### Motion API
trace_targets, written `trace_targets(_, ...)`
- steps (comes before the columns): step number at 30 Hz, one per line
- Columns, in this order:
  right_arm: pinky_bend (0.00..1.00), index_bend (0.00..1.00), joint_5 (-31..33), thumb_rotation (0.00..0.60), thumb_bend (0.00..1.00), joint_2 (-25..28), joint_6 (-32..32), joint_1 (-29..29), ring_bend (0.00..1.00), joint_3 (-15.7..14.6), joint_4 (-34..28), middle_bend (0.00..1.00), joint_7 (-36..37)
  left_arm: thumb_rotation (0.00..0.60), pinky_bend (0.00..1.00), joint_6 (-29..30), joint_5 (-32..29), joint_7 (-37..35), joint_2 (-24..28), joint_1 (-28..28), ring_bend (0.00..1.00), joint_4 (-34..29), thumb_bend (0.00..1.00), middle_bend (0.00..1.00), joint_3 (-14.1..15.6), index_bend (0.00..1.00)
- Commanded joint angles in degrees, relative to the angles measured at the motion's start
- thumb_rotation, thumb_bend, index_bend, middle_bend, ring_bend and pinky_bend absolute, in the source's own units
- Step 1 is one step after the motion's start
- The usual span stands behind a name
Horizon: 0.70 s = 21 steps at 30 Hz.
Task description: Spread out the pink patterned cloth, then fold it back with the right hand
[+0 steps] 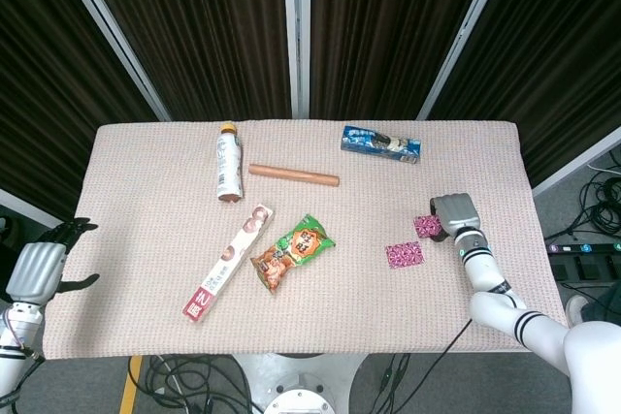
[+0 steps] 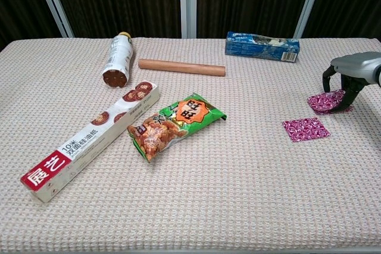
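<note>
One pink patterned cloth (image 2: 323, 101) lies bunched on the table at the right, also seen in the head view (image 1: 425, 227). My right hand (image 2: 351, 69) arches over its right part with fingertips down on it, pinching it; the head view shows that hand (image 1: 454, 212) just right of the cloth. A second pink patterned piece (image 2: 305, 129) lies flat and square a little nearer and to the left, untouched (image 1: 405, 255). My left hand (image 1: 39, 269) hangs off the table's left edge, fingers apart and holding nothing.
A green and orange snack bag (image 2: 175, 123) and a long wrap box (image 2: 92, 138) lie mid-table. A bottle (image 2: 115, 59) on its side, a wooden rod (image 2: 181, 66) and a blue box (image 2: 262, 46) sit along the back. The table's right edge (image 1: 541, 230) is close to my right hand.
</note>
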Motion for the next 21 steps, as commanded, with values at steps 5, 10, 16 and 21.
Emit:
trace_targets(5, 1.0, 0.43, 0.6, 0.524, 0.07, -0.1, -0.2, -0.5, 1.0, 0.0, 0.5, 1.0, 0.3, 0.6, 0.34, 0.2, 0.1, -0.1, 0.1, 0.0, 0.24, 0.1, 0.05, 0.29, 0.0, 0.29)
trace_targets(10, 1.0, 0.43, 0.3, 0.523, 0.07, -0.5, 0.0, -0.5, 1.0, 0.2, 0.6, 1.0, 0.7, 0.6, 0.34, 0.3, 0.2, 0.0, 0.1, 0.1, 0.24, 0.2, 0.05, 0.29, 0.1, 0.29)
trace_targets(16, 1.0, 0.42, 0.3, 0.52, 0.07, -0.7, -0.1, -0.3, 1.0, 0.4, 0.7, 1.0, 0.6, 0.6, 0.34, 0.4, 0.2, 0.1, 0.3, 0.0, 0.24, 0.1, 0.05, 0.29, 0.0, 0.29)
trace_targets(21, 1.0, 0.37, 1.1, 0.518, 0.06, -1.0, -0.5, -0.3, 1.0, 0.1, 1.1, 1.0, -0.2, 0.6, 0.34, 0.3, 0.1, 0.1, 0.3, 0.0, 0.24, -0.1, 0.05, 0.29, 0.0, 0.29)
